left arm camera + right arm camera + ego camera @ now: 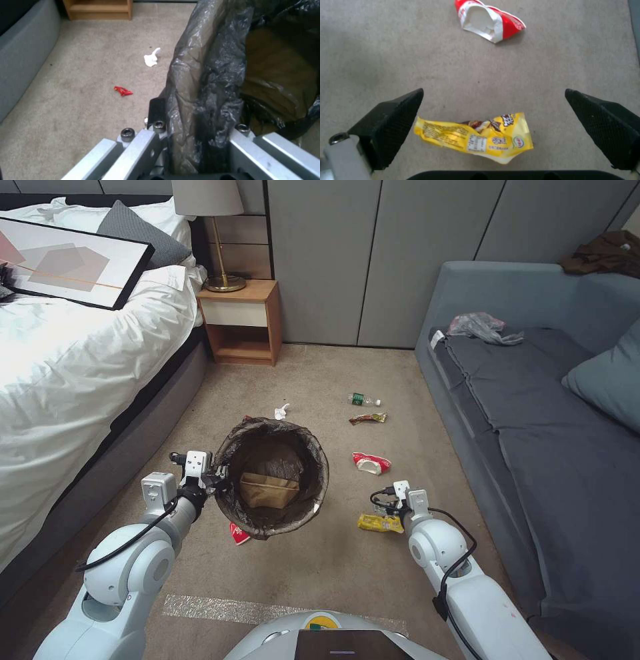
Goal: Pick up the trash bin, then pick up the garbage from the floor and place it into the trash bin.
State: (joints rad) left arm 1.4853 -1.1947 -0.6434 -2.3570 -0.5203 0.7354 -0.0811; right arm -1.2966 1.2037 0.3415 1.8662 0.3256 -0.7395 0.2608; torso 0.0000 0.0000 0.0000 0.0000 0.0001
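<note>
The right gripper [493,125] is hanging wide over the yellow wrapper [476,138], whose length spans between its fingers; the left gripper [196,140] is clamping the bin [272,477] rim.

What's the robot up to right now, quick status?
Left gripper shut on trash bin rim, tan paper bag inside. Right gripper open over yellow wrapper on carpet. Nothing blocking the wrapper.

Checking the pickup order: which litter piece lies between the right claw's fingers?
The yellow wrapper, on the carpet between the open right claw fingers; the red-and-white bag lies farther off.
</note>
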